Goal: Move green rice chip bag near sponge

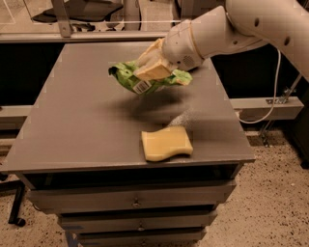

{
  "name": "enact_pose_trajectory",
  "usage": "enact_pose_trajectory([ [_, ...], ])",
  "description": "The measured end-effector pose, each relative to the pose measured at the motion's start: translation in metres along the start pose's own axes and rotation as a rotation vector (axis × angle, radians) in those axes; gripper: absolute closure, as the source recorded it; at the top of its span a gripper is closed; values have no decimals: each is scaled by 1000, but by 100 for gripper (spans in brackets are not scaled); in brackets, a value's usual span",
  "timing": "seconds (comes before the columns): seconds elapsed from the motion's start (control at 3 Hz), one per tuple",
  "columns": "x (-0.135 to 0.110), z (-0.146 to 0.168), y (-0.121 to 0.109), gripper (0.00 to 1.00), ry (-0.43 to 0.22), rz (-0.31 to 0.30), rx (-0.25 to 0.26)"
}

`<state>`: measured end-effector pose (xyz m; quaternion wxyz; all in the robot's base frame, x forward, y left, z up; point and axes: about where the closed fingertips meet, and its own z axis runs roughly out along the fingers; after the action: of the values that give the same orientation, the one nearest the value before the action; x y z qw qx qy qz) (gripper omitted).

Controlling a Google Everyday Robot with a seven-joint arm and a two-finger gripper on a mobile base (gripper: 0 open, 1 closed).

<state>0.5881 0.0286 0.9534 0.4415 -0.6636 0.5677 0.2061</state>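
Note:
My gripper (150,68) is shut on the green rice chip bag (140,82) and holds it in the air above the middle of the grey table (72,125). The bag is light green with a barcode showing on its underside. It casts a shadow on the tabletop below. The pale yellow sponge (166,143) with wavy edges lies flat near the table's front right edge, below and slightly right of the bag. The white arm (227,31) reaches in from the upper right.
The table stands on a cabinet with drawers (135,200). A white cable (270,103) hangs at the right. A chair base (77,9) stands behind the table. The smaller creased green bag is hidden behind the arm.

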Motion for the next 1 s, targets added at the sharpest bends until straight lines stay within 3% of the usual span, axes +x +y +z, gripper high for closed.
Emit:
enact_pose_trajectory([
  [0.67, 42, -52, 62, 100, 152, 152, 59],
  [1.0, 66, -61, 79, 100, 224, 227, 105],
])
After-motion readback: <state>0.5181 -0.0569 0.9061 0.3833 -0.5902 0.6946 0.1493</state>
